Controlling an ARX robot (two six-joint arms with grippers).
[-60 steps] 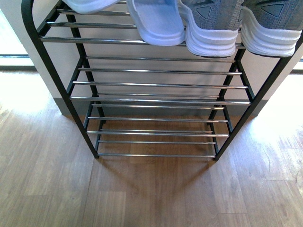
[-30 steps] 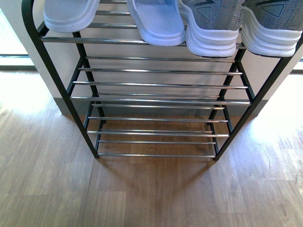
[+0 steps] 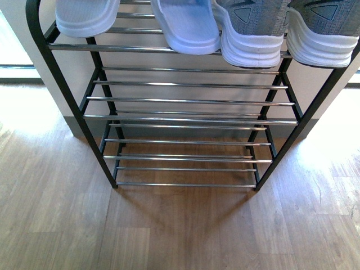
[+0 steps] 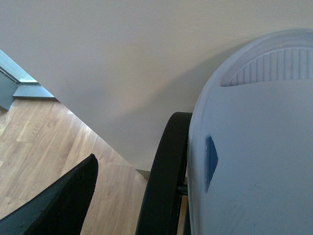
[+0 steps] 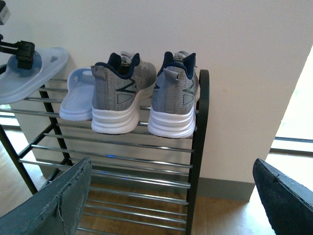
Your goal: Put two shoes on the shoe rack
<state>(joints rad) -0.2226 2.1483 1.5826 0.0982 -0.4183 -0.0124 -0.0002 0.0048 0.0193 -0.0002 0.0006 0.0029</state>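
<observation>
**Four shoes seen on the top visible tier**

The shoe rack (image 3: 67, 101) is seen standing on a wooden floor (image 3: 180, 230) against a pale wall (image 5: 244, 44). On its upper tier, two grey sneakers (image 5: 146, 93) are set side by side at the right. A pale blue slide (image 3: 185, 25) lies just left of them. The second slide (image 3: 84, 17) is held at the far left by the left gripper (image 5: 22, 54), clamped on it. The right gripper (image 5: 171, 196) is spread wide, holding nothing.

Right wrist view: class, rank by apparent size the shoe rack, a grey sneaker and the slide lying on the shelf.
1. shoe rack
2. right grey sneaker
3. slide lying on the shelf, partly hidden behind the left sneaker, so its rank is less sure.
</observation>
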